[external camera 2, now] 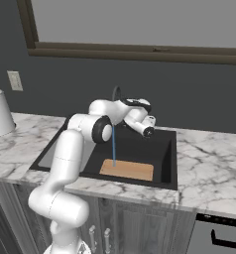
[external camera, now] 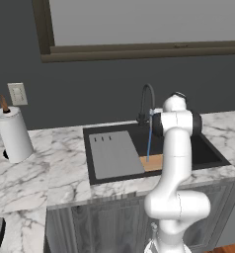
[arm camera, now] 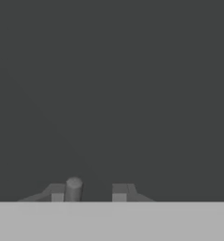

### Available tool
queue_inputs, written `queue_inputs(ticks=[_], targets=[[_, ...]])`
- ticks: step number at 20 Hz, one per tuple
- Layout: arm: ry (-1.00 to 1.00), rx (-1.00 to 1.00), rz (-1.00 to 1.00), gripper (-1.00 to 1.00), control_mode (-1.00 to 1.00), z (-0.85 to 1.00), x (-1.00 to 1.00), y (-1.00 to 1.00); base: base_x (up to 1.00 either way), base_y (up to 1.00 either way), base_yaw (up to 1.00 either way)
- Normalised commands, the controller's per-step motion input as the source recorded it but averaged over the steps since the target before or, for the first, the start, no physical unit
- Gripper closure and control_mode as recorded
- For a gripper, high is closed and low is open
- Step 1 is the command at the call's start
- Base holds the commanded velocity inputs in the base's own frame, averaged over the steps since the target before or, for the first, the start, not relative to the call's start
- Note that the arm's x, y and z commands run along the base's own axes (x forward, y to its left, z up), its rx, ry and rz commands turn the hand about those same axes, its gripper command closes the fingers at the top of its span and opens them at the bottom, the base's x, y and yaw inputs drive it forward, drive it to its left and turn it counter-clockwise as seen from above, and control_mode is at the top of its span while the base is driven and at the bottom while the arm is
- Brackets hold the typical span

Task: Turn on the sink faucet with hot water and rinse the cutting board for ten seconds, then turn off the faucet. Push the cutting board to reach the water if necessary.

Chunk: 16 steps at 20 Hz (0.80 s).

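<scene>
The dark gooseneck sink faucet (external camera: 146,101) stands behind the black sink (external camera: 208,152). Its arch (external camera 2: 116,92) peeks over my arm in the right base view. A thin pale blue stream of water (external camera: 149,143) falls from the spout onto the left end of the tan cutting board (external camera: 152,162), which lies flat at the basin's front. The right base view shows the same water (external camera 2: 113,146), board (external camera 2: 128,170) and sink (external camera 2: 164,151). My gripper (external camera 2: 150,122) hovers over the basin's back right, beside the faucet. In the hand view the gripper (arm camera: 88,192) is open, with a small grey rod (arm camera: 74,188) against its left fingertip.
A grey flat panel with three slots (external camera: 114,154) covers the sink's left half. A paper towel roll (external camera: 13,133) stands on the marble counter at far left, under a wall outlet (external camera: 17,94). A dark wall and window frame rise behind the sink.
</scene>
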Motion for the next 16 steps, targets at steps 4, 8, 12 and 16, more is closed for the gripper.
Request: queue_inputs(ticks=[4,8,12,16], targets=[[0.00,0.03,0.00,1.00,-1.00,-0.03,-0.08,-0.75,0.00,0.00,0.00],[0.00,0.03,0.00,1.00,-1.00,-0.06,-0.17,-0.74,0.00,0.00,0.00],[0.00,0.02,0.00,1.00,-1.00,-0.12,-0.31,-0.73,0.00,0.00,0.00],[0.02,0.01,0.00,1.00,-1.00,-0.15,-0.35,-0.68,0.00,0.00,0.00]])
